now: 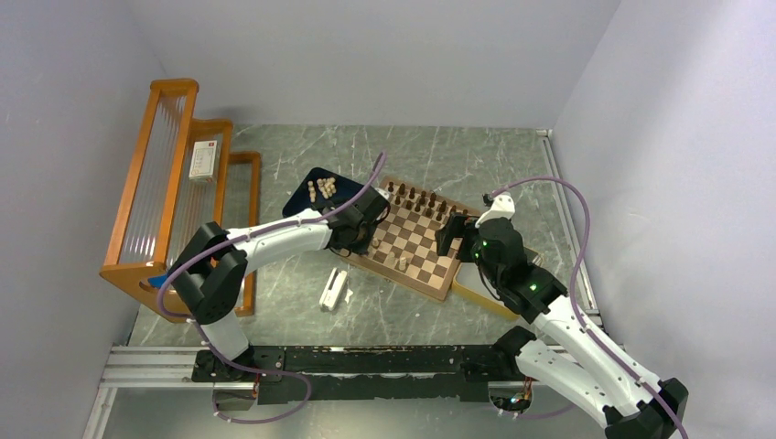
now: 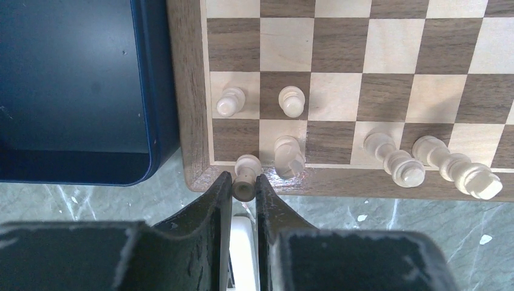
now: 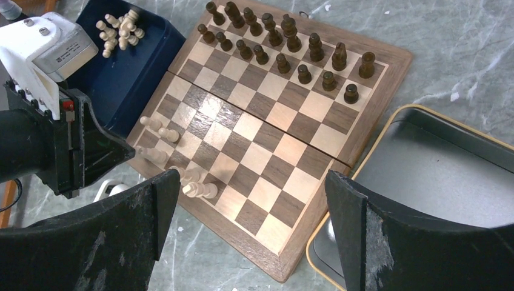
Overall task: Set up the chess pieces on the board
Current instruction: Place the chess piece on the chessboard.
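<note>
- Left pincer [image 2: 244, 182] is nearly closed, its two black fingers clamped on the top of a small pale tan turned wooden piece [image 2: 248, 165]. It looks like a rook.
- That piece's long axis runs along the fingers, with the base pointing forward over the brown rim of the square wooden checkered board [image 2: 191, 91].
- Just ahead of the fingertips, slightly to the left, is the bare dark corner square.
- Just to the right of the tips is another pale piece [image 2: 288, 156], close enough that a swing to the right would probably knock it.
- One row further ahead are two pale pawns [image 2: 231, 101], one on each of the first two squares. If the held piece is a rook, its free square is the bare dark corner one.
- Further right along the near row are two taller pale pieces [image 2: 397, 160]. They lean in the wrist view, and I cannot tell if they are upright.
- To the left of the pincer, beside the board's edge, is a dark blue tray [image 2: 73, 91]. Its far end holds loose pale pieces [image 3: 121, 27].
- Across the board, the dark brown pieces [image 3: 285, 48] fill the two rows farthest from the left pincer.
- Right pincer [image 3: 251, 179] hangs wide open and empty above the opposite side of the board, beside a pale yellow-rimmed tray [image 3: 436, 176]. The left arm is much nearer to the pale side.
</note>
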